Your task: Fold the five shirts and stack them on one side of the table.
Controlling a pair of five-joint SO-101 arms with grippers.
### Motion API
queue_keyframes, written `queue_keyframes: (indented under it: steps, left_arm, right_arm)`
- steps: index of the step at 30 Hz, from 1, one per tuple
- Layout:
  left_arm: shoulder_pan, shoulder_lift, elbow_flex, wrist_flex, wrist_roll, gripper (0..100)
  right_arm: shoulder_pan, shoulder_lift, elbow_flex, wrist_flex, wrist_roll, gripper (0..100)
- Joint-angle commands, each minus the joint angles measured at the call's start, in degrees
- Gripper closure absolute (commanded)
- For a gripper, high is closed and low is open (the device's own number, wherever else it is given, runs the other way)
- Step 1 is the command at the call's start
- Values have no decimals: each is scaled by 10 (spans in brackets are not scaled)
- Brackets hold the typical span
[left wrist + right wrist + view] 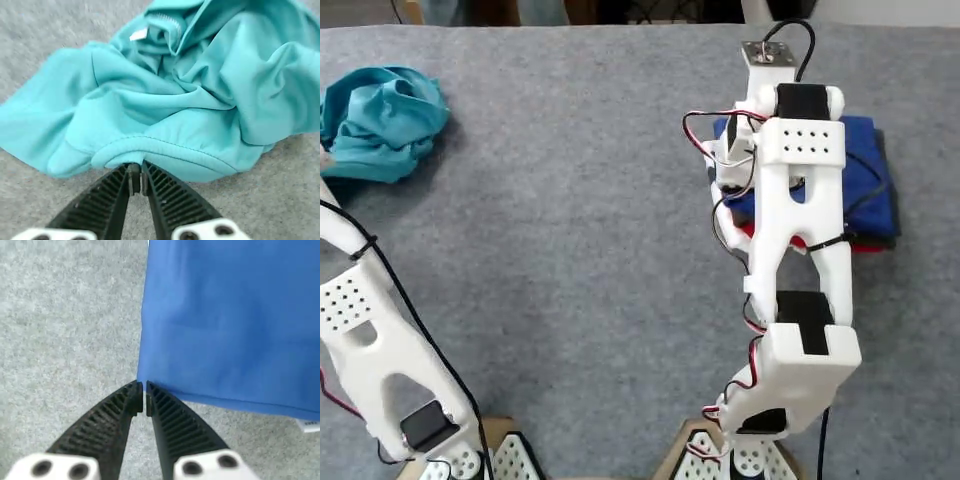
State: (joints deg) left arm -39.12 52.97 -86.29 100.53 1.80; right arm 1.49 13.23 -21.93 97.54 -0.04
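A crumpled teal shirt [380, 120] lies at the far left of the grey table [570, 260]. My left gripper [136, 172] is shut, its tips right at the hem of the teal shirt [165, 100]; the hem is pinched between the fingers. At the far right a folded blue shirt [865, 170] tops a stack, with a red layer [745, 230] and a dark one [880, 240] showing beneath. My right gripper [144, 390] is shut, its tips at the corner of the blue shirt [225, 325], just off the cloth over the table.
The right arm [800, 200] stretches over the stack and hides its near left part. The left arm [370, 340] runs along the table's left edge. Both arm bases [720, 460] stand at the near edge.
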Motion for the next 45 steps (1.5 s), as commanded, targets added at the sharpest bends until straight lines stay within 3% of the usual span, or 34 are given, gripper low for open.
queue_keyframes:
  steps: [1,5,10,15,23,27,30,32,38,42,45]
  left_arm:
    - [23,-85,45,5,-10,973]
    - [52,-185,126,5,-10,973]
    - [137,-346,313,4,-10,973]
    - [255,-519,504,3,-8,973]
    - [506,-732,734,-14,-7,971]
    - [560,-760,845,-71,-6,944]
    - [557,-761,895,-84,17,778]
    - [537,-767,901,-90,60,727]
    - [444,-767,831,-117,98,726]
    - [318,-767,772,-64,95,726]
    - [204,-766,771,-33,40,726]
  right_arm:
    - [-8,-31,0,-13,-5,984]
    - [-8,-17,0,-19,-5,984]
    - [-8,3,0,-16,-5,984]
    - [-8,5,0,-16,-5,984]
    - [-8,4,-5,-16,-4,984]
    - [-8,4,-6,-16,-1,984]
    - [-8,4,-6,-18,-1,983]
    - [-8,4,-6,-18,0,983]
    - [-40,3,-7,8,37,983]
    - [-109,-28,17,37,141,983]
    - [-180,-91,69,35,210,983]
